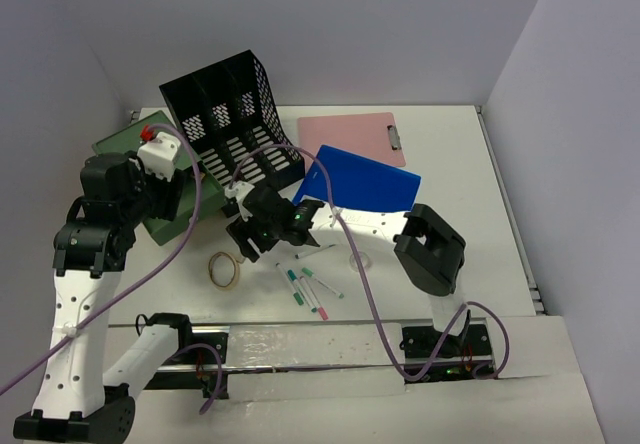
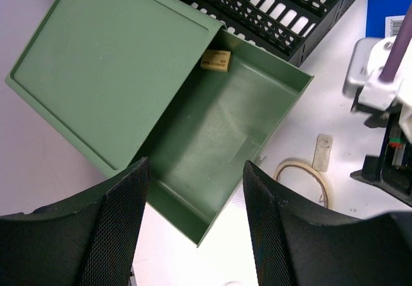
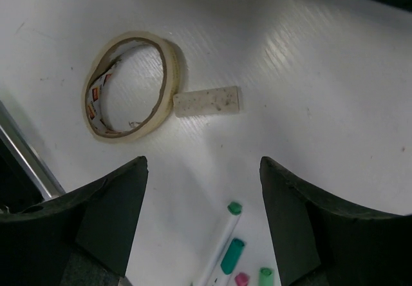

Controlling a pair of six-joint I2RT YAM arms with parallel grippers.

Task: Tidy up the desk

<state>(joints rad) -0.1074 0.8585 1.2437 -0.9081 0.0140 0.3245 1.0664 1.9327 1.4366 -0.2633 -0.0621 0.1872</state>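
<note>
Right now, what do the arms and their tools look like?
Both are white links with black joints and lilac cables. The left arm has perforated shells and a red knob at its wrist. The left tool has black mesh-textured fingers; the right tool has plain black ones.

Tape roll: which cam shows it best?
Right wrist. The tape roll lies flat on the desk, whole, close and sharp, a white eraser at its rim. Left wrist shows only an arc, the rest behind the left gripper. Top external shows it whole but small.
</note>
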